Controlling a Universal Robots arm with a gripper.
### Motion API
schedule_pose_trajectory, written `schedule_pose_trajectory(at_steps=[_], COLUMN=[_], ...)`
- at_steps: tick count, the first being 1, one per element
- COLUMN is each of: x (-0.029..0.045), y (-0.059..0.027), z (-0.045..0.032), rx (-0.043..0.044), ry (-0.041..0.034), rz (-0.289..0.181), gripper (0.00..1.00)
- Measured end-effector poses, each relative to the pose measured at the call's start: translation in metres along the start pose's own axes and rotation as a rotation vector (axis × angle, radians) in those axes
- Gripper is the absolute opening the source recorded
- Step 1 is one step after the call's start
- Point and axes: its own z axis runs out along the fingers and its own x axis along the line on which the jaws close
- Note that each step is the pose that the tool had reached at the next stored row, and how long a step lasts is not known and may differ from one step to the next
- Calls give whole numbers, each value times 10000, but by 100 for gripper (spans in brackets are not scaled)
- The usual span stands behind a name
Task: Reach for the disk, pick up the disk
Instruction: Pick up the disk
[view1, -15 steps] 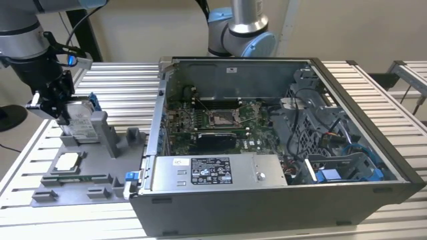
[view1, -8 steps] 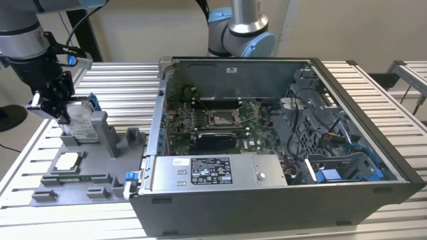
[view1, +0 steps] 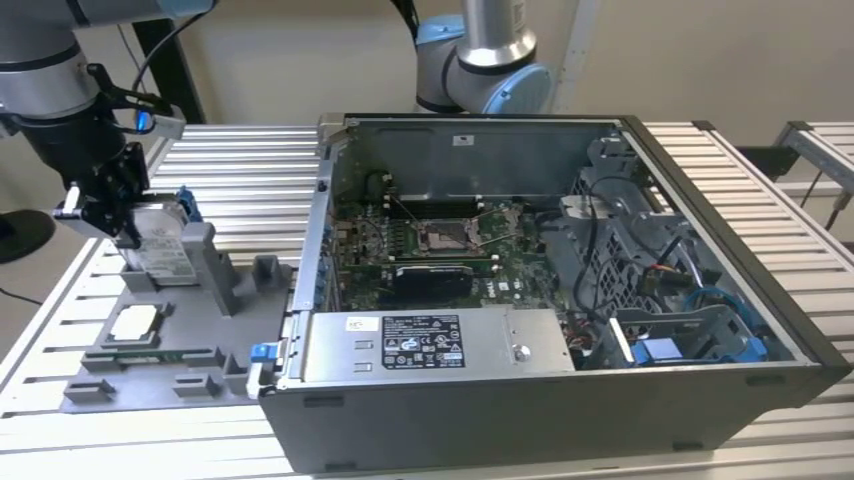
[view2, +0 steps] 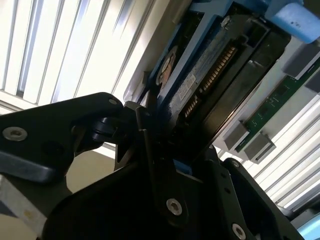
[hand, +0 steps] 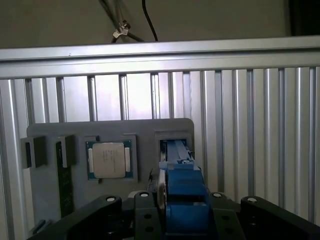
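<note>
Gripper (hand: 182, 212) body is black and sits closest in both wrist views. Its fingers (hand: 146, 212) stand one on each side of the disk (hand: 182, 187). Jaws look pressed against the disk's two faces, pinching it near its upper end, no gap visible.

Disk stands on edge between the jaws, blue bracket (hand: 176, 150) along its edge, white label face visible in the exterior view (view1: 158, 245). Lower end runs down into a slot of the grey fixture tray (hand: 110, 131). Can't tell if it's seated or just clear of the slot.

Square silver chip (hand: 111, 160) lies flat in its own recess of the tray, just beside the jaws, apart from the disk. Green circuit strip (hand: 63, 180) sits in a slot further out on the same side.

Tray rests on the slatted aluminium table (view1: 240, 165).

Open computer case (view1: 561, 400) sits well apart from the jaws, toward the exterior view's right. Long grey box with label (view1: 427, 345) is inside it at the front. Second arm (view1: 483, 60) stands behind the case.
</note>
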Motion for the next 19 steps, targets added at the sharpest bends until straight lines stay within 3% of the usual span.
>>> schedule_pose_trajectory(at_steps=[12, 19], x=[0, -2], y=[0, 2], z=[-2, -146], rx=[4, 1], ry=[-2, 0], rz=[1, 1], gripper=[0, 0])
